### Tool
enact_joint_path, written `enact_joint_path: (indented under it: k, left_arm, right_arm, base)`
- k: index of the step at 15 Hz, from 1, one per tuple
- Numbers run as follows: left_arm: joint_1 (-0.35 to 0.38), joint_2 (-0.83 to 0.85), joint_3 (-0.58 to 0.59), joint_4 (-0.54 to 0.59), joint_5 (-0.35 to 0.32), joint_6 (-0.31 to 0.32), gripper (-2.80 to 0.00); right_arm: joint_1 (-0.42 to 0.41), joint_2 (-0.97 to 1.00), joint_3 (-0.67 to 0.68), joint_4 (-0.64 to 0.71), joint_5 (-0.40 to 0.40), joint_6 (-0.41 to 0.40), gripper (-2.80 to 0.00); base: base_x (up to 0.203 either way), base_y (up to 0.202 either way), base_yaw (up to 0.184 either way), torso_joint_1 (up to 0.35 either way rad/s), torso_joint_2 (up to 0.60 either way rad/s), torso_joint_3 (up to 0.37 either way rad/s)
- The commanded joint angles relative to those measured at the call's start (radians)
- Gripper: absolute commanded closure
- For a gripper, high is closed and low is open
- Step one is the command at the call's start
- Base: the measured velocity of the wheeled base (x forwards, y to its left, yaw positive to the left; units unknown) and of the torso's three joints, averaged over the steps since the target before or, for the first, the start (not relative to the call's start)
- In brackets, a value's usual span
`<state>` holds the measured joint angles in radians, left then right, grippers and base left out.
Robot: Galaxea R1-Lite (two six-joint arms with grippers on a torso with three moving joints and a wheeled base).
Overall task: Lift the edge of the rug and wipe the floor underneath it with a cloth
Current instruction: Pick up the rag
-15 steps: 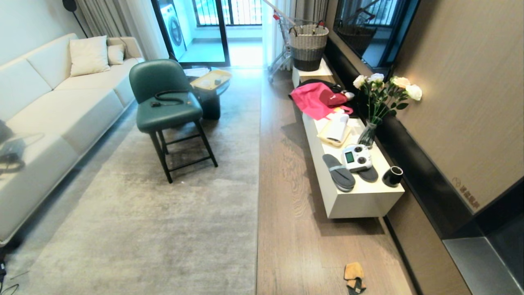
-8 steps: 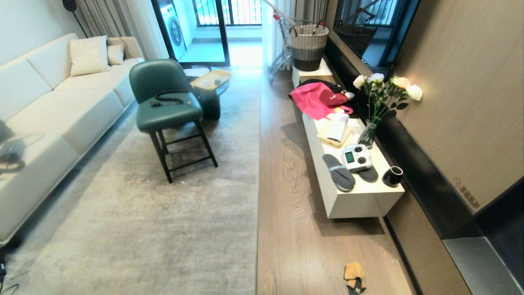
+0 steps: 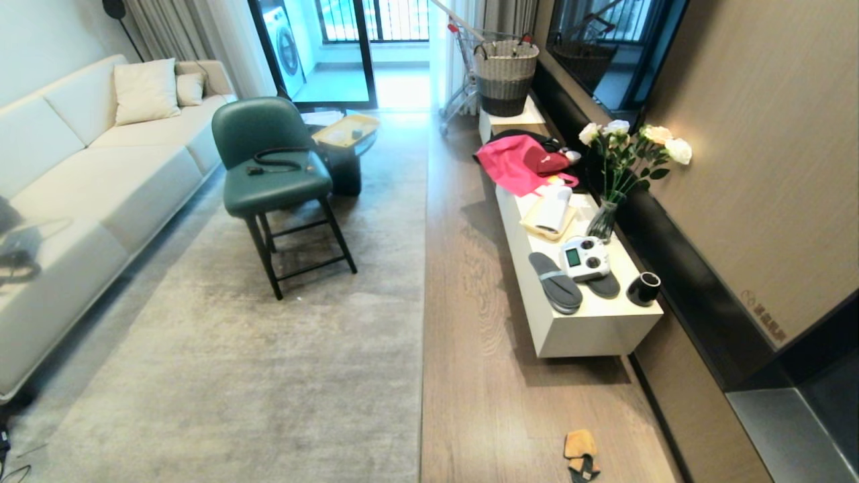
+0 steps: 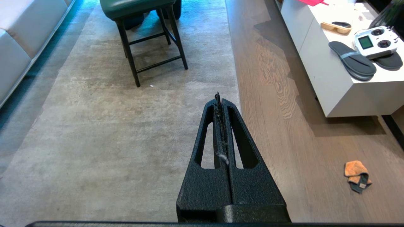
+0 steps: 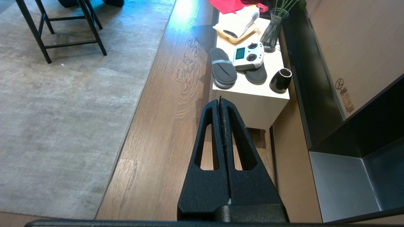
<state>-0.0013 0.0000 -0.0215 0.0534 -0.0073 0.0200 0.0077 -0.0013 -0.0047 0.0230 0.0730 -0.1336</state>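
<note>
Both pincers are pressed together and empty: the left pincer (image 4: 218, 96) hangs above the rug edge (image 4: 235, 82), the right pincer (image 5: 220, 100) above the floor (image 5: 164, 126). The cloth (image 3: 580, 453) lies crumpled on the planks nearby; farther on, slippers (image 3: 556, 282) rest on the white bench (image 3: 590, 329).

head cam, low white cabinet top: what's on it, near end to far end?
Black cup → dark grey slippers → white remote controller → glass vase of white roses → tan tray with white roll → pink-red fabric.
</note>
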Motion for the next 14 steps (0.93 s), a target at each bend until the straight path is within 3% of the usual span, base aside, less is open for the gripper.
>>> enact_joint_path:
  k: [1,8,14]
  left_arm:
    - [0.000,0.000,0.000,0.000,0.000,0.000,0.00]
    - [0.000,0.000,0.000,0.000,0.000,0.000,0.00]
    - [0.000,0.000,0.000,0.000,0.000,0.000,0.00]
  right_arm:
    - [0.000,0.001,0.000,0.000,0.001,-0.001,0.00]
    - [0.000,0.001,0.000,0.000,-0.001,0.011,0.00]
    - [0.000,0.001,0.005,-0.018,-0.004,0.016,0.00]
  base:
    - [0.000,0.000,0.000,0.000,0.00,0.000]
    - [0.000,0.000,0.000,-0.011,0.01,0.014]
    - [0.000,0.000,0.000,-0.103,0.24,0.135]
